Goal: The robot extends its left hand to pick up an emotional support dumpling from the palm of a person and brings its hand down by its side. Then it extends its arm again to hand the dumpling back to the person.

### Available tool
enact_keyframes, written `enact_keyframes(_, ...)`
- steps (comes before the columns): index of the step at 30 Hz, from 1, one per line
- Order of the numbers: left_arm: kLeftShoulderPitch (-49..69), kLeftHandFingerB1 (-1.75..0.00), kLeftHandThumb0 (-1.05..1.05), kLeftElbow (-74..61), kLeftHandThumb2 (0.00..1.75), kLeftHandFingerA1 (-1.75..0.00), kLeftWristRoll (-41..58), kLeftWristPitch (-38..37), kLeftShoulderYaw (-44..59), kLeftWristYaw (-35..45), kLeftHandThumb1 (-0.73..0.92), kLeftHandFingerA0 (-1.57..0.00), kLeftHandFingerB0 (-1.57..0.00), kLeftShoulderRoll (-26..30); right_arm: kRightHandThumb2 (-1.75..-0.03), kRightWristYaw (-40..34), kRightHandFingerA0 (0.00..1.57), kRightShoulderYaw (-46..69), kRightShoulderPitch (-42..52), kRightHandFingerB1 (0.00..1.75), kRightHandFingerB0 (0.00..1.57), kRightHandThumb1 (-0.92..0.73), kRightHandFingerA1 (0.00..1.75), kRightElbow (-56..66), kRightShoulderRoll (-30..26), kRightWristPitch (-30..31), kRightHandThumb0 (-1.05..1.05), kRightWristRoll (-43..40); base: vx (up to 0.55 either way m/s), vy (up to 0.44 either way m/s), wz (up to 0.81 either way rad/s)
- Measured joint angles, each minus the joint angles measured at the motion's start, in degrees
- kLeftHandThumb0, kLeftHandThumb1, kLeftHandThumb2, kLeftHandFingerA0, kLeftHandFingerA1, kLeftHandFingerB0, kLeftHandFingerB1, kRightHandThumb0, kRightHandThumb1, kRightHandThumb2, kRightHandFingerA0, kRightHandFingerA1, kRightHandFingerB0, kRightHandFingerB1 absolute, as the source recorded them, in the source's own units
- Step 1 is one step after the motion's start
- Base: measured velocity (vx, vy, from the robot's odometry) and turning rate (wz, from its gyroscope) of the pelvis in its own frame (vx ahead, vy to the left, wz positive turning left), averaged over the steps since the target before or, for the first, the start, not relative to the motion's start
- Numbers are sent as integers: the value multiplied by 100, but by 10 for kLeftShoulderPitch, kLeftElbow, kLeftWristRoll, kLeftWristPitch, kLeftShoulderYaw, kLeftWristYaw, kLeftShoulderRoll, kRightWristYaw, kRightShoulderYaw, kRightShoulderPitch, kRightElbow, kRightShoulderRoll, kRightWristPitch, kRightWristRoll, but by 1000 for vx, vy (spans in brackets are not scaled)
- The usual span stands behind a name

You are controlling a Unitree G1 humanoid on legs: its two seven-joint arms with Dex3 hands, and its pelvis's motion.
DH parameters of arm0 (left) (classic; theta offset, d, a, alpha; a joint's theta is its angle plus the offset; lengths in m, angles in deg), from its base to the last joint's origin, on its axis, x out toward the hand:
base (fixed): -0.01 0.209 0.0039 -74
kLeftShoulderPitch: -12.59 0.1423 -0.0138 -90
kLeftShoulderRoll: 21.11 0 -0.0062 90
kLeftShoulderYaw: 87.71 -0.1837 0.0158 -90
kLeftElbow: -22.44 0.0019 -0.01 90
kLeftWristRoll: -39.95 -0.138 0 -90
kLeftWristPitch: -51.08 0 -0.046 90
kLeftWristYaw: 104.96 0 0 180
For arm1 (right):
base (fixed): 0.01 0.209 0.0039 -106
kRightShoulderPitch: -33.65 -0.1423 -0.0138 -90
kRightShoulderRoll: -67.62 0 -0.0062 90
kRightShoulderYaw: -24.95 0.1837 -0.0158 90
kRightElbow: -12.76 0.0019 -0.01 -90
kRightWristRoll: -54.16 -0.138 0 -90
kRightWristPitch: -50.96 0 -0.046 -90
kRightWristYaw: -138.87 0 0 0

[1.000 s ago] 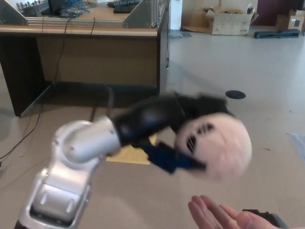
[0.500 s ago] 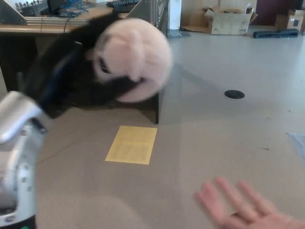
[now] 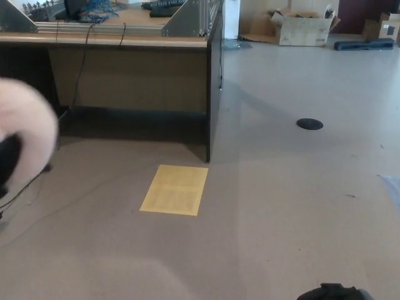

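1. The room is a workshop with a pale grey floor (image 3: 281,187); a long wooden desk (image 3: 125,69) runs across the back, and everything else is placed from it. A yellow sheet (image 3: 175,189) lies on the floor just in front of the desk's right end, a dark round disc (image 3: 309,124) lies well off to the desk's right, and cardboard boxes (image 3: 304,26) sit far behind it.

2. The dumpling (image 3: 25,134), a pale pink plush ball, now shows only as a blurred lump at the picture's left edge, below the desk's left part. Half a second ago it was high in front of the desk; a second ago it was out over the person's open palm.

3. The left hand (image 3: 6,164) appears as a dark patch against the dumpling at the edge. The dumpling travels with it, so it appears to be grasping the toy, though the fingers are not distinct.

4. The person's palm has gone from view; only a dark object (image 3: 331,292) sits at the bottom edge.

5. The right hand just shows, as that dark object.

6. My reading: pickup done, the arm is swinging to the side; the handback remains.
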Motion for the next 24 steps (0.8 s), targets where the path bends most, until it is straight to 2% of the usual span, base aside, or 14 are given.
enact_keyframes(1, 13, -104, -31, 9, 69, -163, 8, 7, 10, 1, 89, -74, -60, 0, -57, -1, 81, 0, 4, 51, 77, -57, 68, 0, 0, -1, -29, 0, 0, 0, 0)
enact_keyframes(5, 98, -104, -31, 72, 69, -163, 45, 51, 54, 2, 89, -74, -60, 0, -57, -4, 81, 3, 33, 51, 77, -57, 68, 2, 0, -3, -29, -1, 0, 0, 0)
enact_keyframes(6, 109, -100, -33, 82, 65, -168, 51, 58, 59, 2, 82, -71, -63, 0, -57, -4, 81, 4, 38, 51, 78, -57, 59, 2, 0, -4, -29, -1, 0, 0, 0)
enact_keyframes(8, 147, -100, -33, 115, 65, -168, 70, 78, 69, 3, 82, -71, -63, 0, -57, -6, 81, 4, 47, 51, 78, -57, 59, 2, 0, -5, -29, -2, 0, 0, 0)
enact_keyframes(9, 168, -102, -30, 133, 65, -171, 79, 89, 70, 2, 88, -70, -63, 0, -57, -8, 80, 4, 49, 52, 77, -57, 73, 2, -1, -6, -30, -2, 0, 0, 0)
enact_keyframes(11, 201, -109, -31, 156, 65, -173, 93, 103, 67, 3, 90, -68, -59, 0, -57, -11, 82, 4, 54, 53, 77, -57, 75, 3, -1, -8, -28, -2, 0, 0, 0)
enact_keyframes(13, 235, -109, -31, 177, 65, -173, 109, 116, 60, 4, 90, -68, -59, 0, -57, -13, 82, 4, 59, 53, 77, -57, 75, 5, -1, -10, -28, -2, 0, 0, 0)
enact_keyframes(15, 251, -109, -31, 186, 65, -173, 120, 121, 52, 4, 90, -68, -59, 1, -57, -15, 82, 4, 61, 53, 77, -57, 75, 6, -1, -12, -28, -2, 0, 0, 0)
enact_keyframes(16, 254, -116, -36, 188, 65, -175, 123, 122, 50, 4, 88, -68, -55, 2, -57, -15, 82, 4, 61, 52, 77, -56, 67, 6, -1, -12, -29, -2, 0, 0, 0)
enact_keyframes(19, 264, -121, -33, 203, 64, -174, 140, 126, 40, 4, 91, -67, -50, 16, -56, -17, 82, 4, 61, 52, 79, -56, 63, 7, -1, -16, -28, -2, 0, 0, 0)
enact_keyframes(21, 267, -121, -33, 209, 64, -174, 150, 126, 40, 3, 91, -67, -50, 24, -56, -19, 82, 4, 61, 52, 79, -56, 63, 7, -2, -16, -28, -2, 0, 0, 0)
enact_keyframes(22, 268, -116, -36, 211, 66, -172, 156, 126, 40, 1, 91, -68, -50, 27, -57, -20, 82, 4, 61, 52, 78, -56, 68, 7, -2, -16, -29, -2, 0, 0, 0)
enact_keyframes(24, 269, -118, -35, 222, 65, -174, 167, 127, 40, 0, 91, -68, -48, 37, -57, -21, 82, 4, 60, 52, 78, -56, 68, 7, -2, -16, -29, -2, 0, 0, 0)
